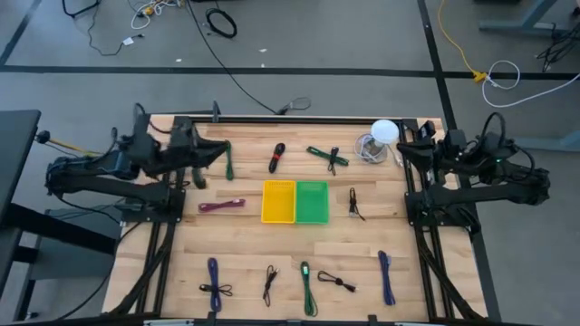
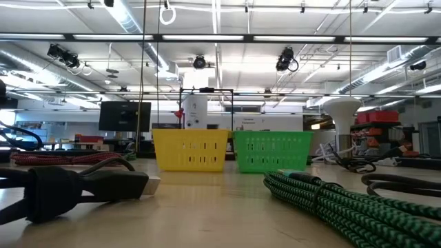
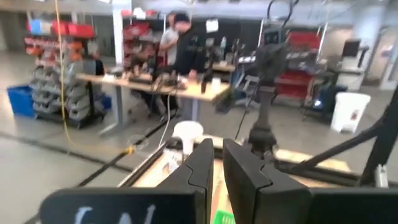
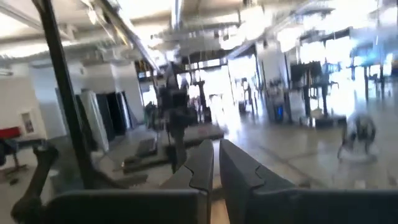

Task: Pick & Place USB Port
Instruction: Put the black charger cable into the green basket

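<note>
From the high view we look straight down on a wooden counter [image 1: 245, 254]. At its middle sit a yellow bin [image 1: 278, 201] and a green bin [image 1: 312, 202], touching side by side; we place everything else from this pair. Left of the bins lies a maroon cable [image 1: 222, 206]; right of them, a small black cable [image 1: 353, 204]. Beyond the bins, toward the far edge, lie a dark green cable [image 1: 228, 159], a black and red cable [image 1: 276, 158] and a green cable [image 1: 327, 157]. On the near side of the bins lie more coiled cables, among them a green and black braided cable [image 1: 308, 288]. The left tool [image 1: 220, 156] is far left of the bins, by the dark green cable. The right tool [image 1: 399, 150] is far right of the bins, at the counter's corner.

In the low view, the two bins stand mid-distance, the braided cable runs along the near right, and a black plug [image 2: 83, 184] lies near left.

In the left wrist view, the left tool's fingers [image 3: 200, 168] are nearly together, holding nothing.

In the right wrist view, the right tool's fingers [image 4: 199, 167] are likewise nearly together and empty.
</note>
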Controlling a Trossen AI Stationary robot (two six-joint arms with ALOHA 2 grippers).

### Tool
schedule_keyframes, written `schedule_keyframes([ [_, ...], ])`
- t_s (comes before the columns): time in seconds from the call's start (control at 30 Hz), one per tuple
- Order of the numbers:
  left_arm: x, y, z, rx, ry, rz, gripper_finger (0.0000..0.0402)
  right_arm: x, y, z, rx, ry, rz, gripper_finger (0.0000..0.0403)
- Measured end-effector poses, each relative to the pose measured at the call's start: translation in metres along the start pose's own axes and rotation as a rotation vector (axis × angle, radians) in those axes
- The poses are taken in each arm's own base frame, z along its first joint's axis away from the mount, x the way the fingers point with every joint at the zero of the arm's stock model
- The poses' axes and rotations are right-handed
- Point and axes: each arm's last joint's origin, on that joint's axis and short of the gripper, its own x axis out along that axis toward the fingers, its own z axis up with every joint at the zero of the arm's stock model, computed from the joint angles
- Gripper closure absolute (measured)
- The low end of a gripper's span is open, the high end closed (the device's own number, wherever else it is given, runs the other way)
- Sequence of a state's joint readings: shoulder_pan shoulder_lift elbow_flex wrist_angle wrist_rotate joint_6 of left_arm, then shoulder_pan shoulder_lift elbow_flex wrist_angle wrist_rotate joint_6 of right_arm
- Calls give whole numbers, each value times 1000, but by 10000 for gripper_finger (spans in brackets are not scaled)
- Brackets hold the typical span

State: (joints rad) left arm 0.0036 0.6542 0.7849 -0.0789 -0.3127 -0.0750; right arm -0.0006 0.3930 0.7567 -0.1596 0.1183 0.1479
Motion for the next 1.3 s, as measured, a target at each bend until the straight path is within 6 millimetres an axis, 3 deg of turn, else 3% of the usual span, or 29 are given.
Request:
schedule_keyframes([
  [0.17,22,-8,-15,-21,101,-46,362,10,-3,-36,53,326,-29,370],
  [0.37,57,-20,-49,1,284,-105,362,27,-9,-105,65,577,-45,370],
  [0.57,87,-28,-87,18,453,-78,362,25,-16,-160,236,792,-109,375],
  [0.73,105,-31,-116,50,570,-62,362,19,-18,-179,277,844,-124,376],
  [0.87,114,-34,-128,60,589,-61,362,14,-18,-192,279,881,-121,376],
  [1.3,120,-34,-136,67,601,-52,362,-3,-26,-233,317,915,-142,376],
])
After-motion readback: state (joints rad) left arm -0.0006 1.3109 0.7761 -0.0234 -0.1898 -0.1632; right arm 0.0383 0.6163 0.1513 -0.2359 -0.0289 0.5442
